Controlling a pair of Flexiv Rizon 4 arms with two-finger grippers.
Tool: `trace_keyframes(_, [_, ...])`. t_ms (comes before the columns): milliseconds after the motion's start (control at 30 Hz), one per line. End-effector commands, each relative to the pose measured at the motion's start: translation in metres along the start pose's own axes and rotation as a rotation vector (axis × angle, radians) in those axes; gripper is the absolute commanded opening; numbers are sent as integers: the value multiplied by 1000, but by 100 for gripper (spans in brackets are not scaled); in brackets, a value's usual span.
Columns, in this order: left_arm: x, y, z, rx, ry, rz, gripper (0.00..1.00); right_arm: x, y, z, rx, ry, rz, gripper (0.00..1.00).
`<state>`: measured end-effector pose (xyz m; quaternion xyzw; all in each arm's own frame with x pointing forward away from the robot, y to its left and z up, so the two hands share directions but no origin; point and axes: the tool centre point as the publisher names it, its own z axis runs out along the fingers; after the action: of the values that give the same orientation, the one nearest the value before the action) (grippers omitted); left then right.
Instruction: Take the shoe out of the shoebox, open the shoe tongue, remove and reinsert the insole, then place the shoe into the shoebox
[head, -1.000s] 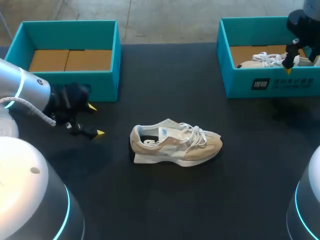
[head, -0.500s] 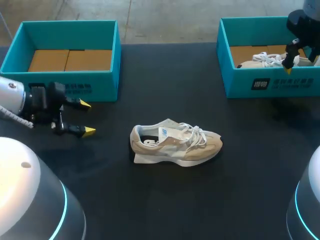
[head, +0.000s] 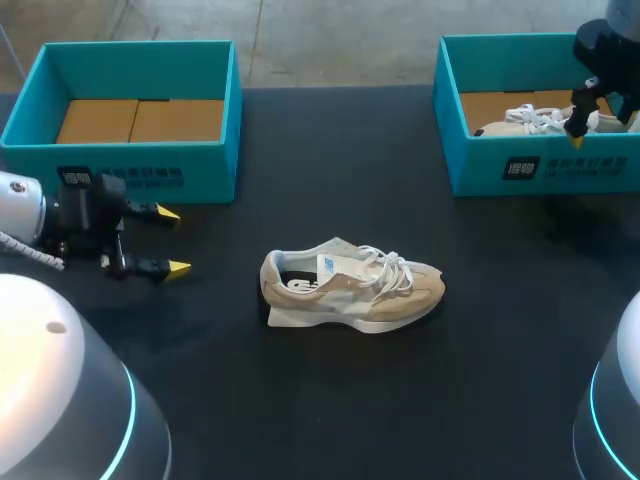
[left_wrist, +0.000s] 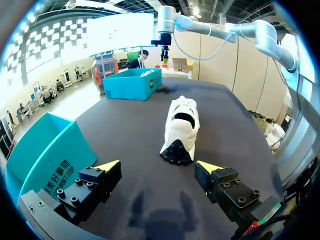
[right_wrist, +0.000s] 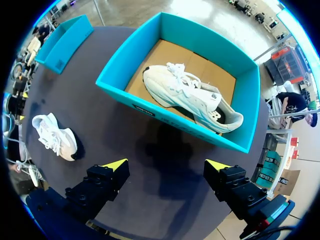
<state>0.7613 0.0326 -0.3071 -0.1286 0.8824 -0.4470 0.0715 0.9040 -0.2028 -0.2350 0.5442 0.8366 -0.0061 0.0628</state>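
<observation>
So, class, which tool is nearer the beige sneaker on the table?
Left. The left tool is off the heel of the beige sneaker; the right tool hangs in front of the turquoise shoebox holding a white shoe.

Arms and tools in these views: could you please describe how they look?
The left arm and right arm are rounded silver-grey tubes with glowing cyan rings and pale cables alongside. The left tool and right tool are black bolted blocks, each with two wedge-shaped bright yellow fingertips.

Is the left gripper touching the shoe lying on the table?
Apart. The head view shows bare table between the left gripper and the shoe.
</observation>
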Motion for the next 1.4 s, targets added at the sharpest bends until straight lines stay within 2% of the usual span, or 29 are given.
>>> trace_keyframes(33, [1,0,-1,0,-1,1,100,0,-1,0,-1,-1,0,100])
trace_keyframes(100, [0,0,2,12,3,5,100,0,-1,0,-1,-1,0,100])
trace_keyframes(300, [7,-8,7,109,123,1,100,0,-1,0,-1,-1,0,100])
trace_keyframes(633, [19,15,15,117,189,156,100,0,-1,0,-1,-1,0,100])
trace_keyframes(1133, [19,15,15,117,189,156,100,0,-1,0,-1,-1,0,100])
trace_keyframes(1200, [24,15,21,169,210,223,100,0,-1,0,-1,-1,0,100])
trace_keyframes(1267, [31,18,30,175,192,352,100,0,-1,0,-1,-1,0,100])
trace_keyframes(1333, [37,20,39,201,214,373,100,0,-1,0,-1,-1,0,100])
trace_keyframes(1400, [42,22,48,192,219,395,100,0,-1,0,-1,-1,0,100])
